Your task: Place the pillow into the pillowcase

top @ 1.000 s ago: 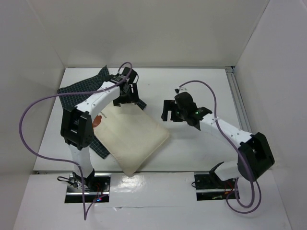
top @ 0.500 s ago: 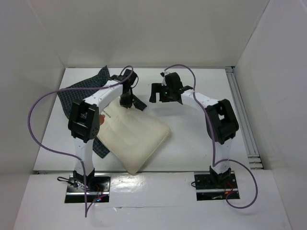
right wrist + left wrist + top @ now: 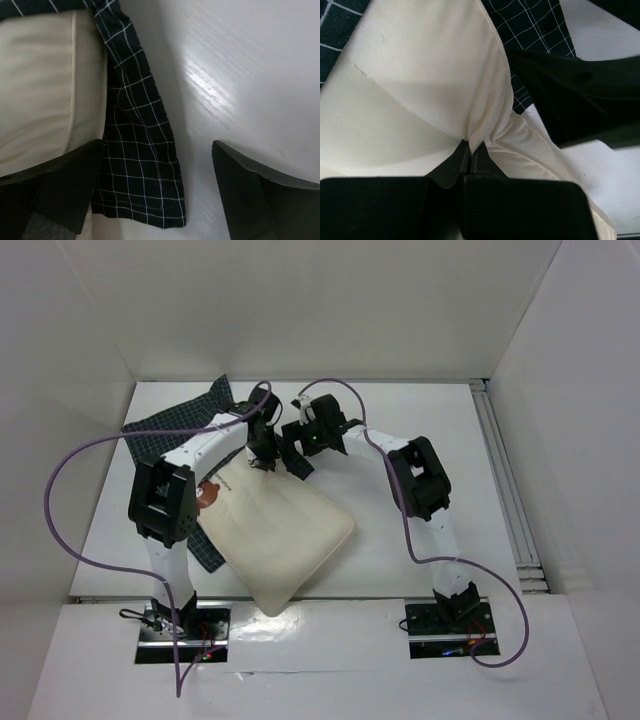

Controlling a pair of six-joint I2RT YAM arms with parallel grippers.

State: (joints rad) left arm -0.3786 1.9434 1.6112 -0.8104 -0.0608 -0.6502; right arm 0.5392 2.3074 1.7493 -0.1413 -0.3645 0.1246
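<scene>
The cream pillow (image 3: 285, 530) lies slantwise on the table, on top of the dark checked pillowcase (image 3: 170, 425), which spreads out to the back left. My left gripper (image 3: 262, 452) is at the pillow's far corner, shut on a pinched fold of the pillow (image 3: 410, 110) cloth, its tips (image 3: 470, 148) pressed together. My right gripper (image 3: 298, 455) stands just to its right, open. A corner flap of the pillowcase (image 3: 140, 165) lies flat on the table between the right gripper's (image 3: 157, 185) fingers, with the pillow (image 3: 40, 95) edge beside the left finger.
White walls close in the table on the left, back and right. A metal rail (image 3: 505, 490) runs along the right edge. Purple cables loop over both arms. The two grippers are very close together at the pillow's far corner.
My left gripper has shut on the pillow's far corner. My right arm has swung left across the table, from the middle right to right beside the left gripper.
</scene>
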